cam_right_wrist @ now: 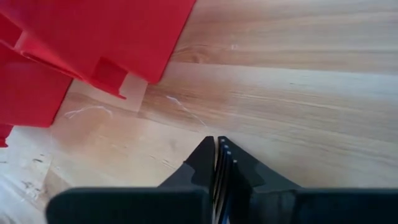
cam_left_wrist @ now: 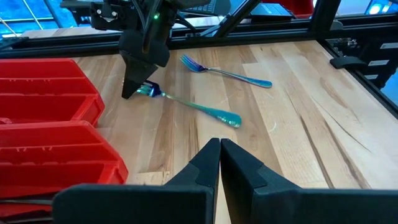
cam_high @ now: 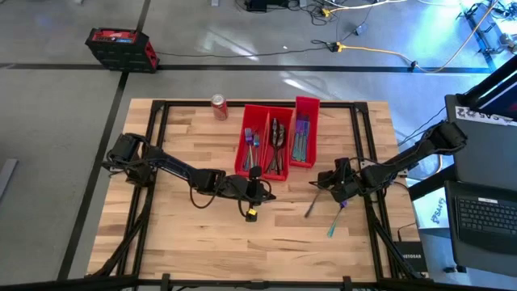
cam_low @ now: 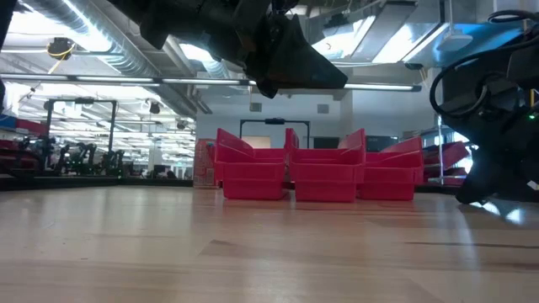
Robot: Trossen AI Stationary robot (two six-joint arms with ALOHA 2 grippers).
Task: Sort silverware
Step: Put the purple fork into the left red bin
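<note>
Two shiny forks lie on the bare wood near the right edge of the table (cam_high: 186, 234). They glow teal, blue and a bit purple. One fork (cam_left_wrist: 193, 104) has its prongs end pinched in the right gripper (cam_high: 339, 192), whose jaws are clamped together on it. Its handle rests on the wood and points toward the front edge. The other fork (cam_left_wrist: 227, 72) lies flat just beside it, not touched by anything.

The left gripper (cam_high: 255, 191) sits over the middle of the table, just in front of the bins. Its jaws are pressed together with nothing between them.

Farther back stand three long red bins (cam_high: 276, 139), side by side, near the back edge. More silverware (cam_high: 276, 145) lies inside them, sorted by bin, some blue-purple and some darker.

A red soda can (cam_high: 219, 107) stands near the back edge, left of the bins. The writing on it is too small to read.

The table is pale wood planks with a black frame. Past it is a grey floor with cables and a red and black box (cam_high: 121, 47). The room behind is big and bright with long ceiling lights.
</note>
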